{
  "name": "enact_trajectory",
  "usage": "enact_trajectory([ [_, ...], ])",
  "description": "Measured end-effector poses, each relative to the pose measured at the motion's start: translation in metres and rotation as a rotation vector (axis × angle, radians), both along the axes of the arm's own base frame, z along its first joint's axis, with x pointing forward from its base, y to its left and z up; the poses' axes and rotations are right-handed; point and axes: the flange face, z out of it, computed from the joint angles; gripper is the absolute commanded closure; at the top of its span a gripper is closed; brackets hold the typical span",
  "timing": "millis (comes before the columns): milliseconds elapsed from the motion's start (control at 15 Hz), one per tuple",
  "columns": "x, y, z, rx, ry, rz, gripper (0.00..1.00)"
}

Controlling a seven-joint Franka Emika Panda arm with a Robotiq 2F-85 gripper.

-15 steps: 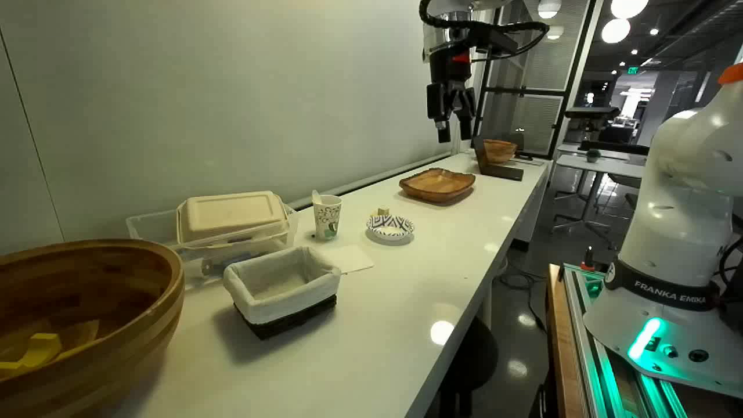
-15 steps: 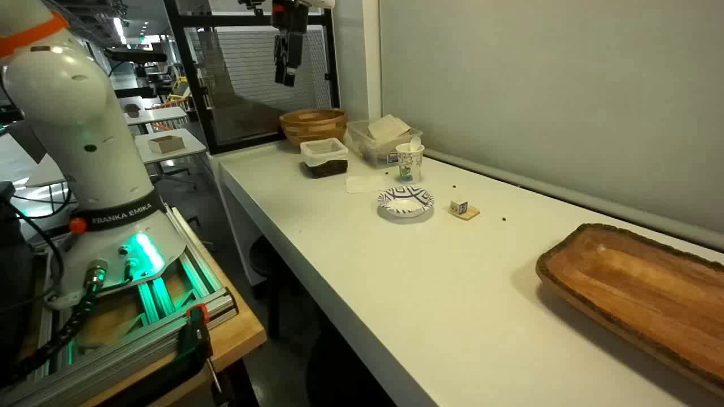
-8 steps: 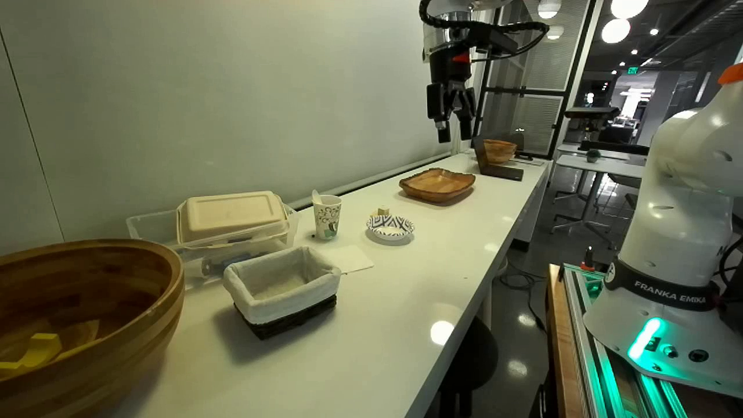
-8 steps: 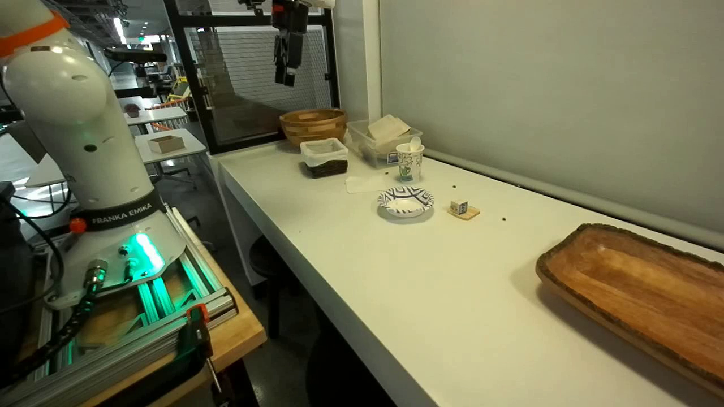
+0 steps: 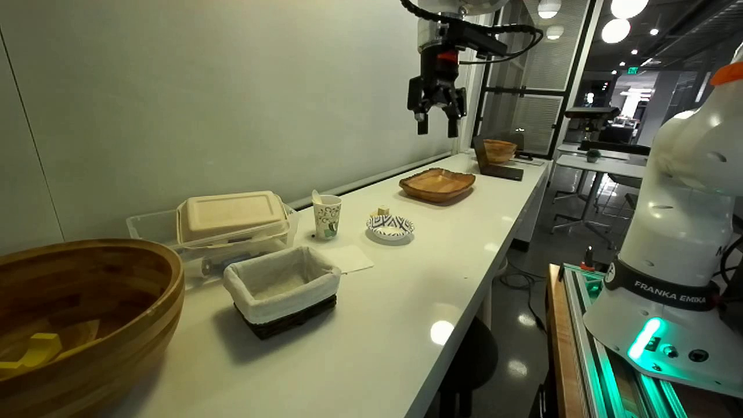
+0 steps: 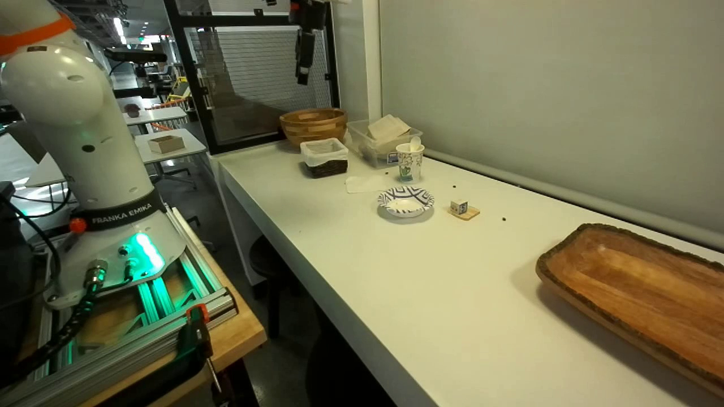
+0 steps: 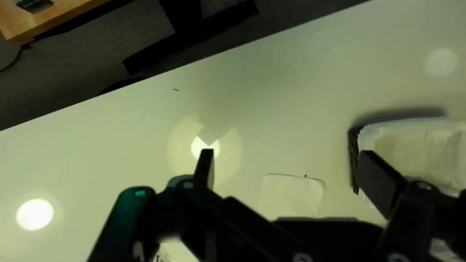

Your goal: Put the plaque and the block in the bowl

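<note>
A black gripper, seen edge-on in an exterior view, hangs above a white counter, its fingers spread wide and clasping nothing in the wrist view; an exterior view shows a block atop a thin wooden plaque; a patterned dish partly masks the pair in an exterior view, where yellow pieces show inside the large brown bowl.

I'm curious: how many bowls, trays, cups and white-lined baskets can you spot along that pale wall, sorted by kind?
Brown wooden bowls: 2, a large deep bowl and a partly hidden bowl
Round blue-and-white patterned bowl: 1
Shallow brown wooden tray: 1
White printed paper cup: 1
White-lined dark rectangular basket: 1
Total: 6
</note>
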Motion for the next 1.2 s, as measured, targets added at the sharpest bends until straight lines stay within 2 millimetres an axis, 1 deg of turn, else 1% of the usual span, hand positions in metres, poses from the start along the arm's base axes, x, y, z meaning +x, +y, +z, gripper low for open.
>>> enact_trajectory([
  [200, 0.029, -0.029, -0.008, 0.027, -0.003, -0.158, 0.0],
  [400, 0.059, -0.058, -0.022, 0.033, -0.01, -0.319, 0.0],
  [800, 0.121, -0.11, -0.061, 0.049, -0.057, -0.64, 0.0],
  [1000, 0.142, -0.143, -0.082, 0.057, -0.089, -0.795, 0.0],
  [1200, 0.155, -0.181, -0.105, 0.061, -0.132, -0.949, 0.0],
])
